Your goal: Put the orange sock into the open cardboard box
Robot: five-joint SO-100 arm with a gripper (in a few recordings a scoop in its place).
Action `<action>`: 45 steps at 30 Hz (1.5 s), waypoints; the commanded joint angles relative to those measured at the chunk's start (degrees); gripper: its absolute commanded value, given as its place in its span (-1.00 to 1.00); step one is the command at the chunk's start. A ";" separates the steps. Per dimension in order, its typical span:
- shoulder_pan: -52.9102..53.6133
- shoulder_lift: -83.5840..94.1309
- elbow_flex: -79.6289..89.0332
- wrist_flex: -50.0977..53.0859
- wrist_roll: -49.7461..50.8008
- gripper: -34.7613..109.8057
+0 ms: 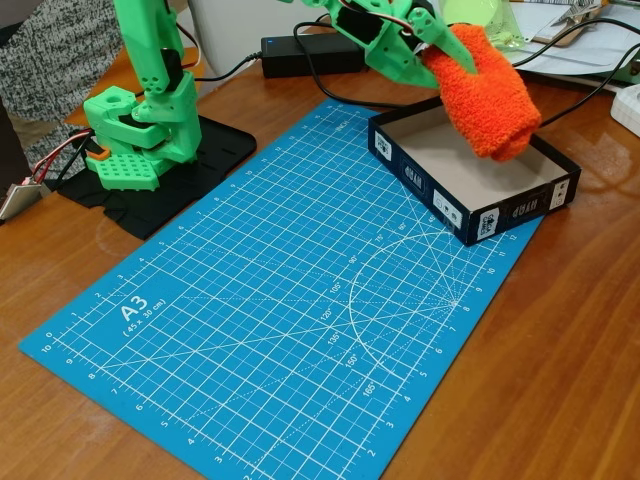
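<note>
In the fixed view the bright orange fuzzy sock (487,95) hangs in the air, tilted down to the right, over the open cardboard box (432,192). The green gripper (440,48) is shut on the sock's upper end, one green finger lying along its top. The sock's rounded lower end dangles just above the box's beige interior, near the far right wall. The box is shallow, with dark navy walls and small white labels, and rests on the right corner of the blue cutting mat.
A blue A3 cutting mat (270,300) covers the wooden table. The arm's green base (140,135) stands on a black plate at the left. A black power adapter (310,52) and cables lie behind the box. Papers sit at the far right.
</note>
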 commanded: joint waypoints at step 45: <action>37.62 95.80 48.52 55.11 0.35 -0.24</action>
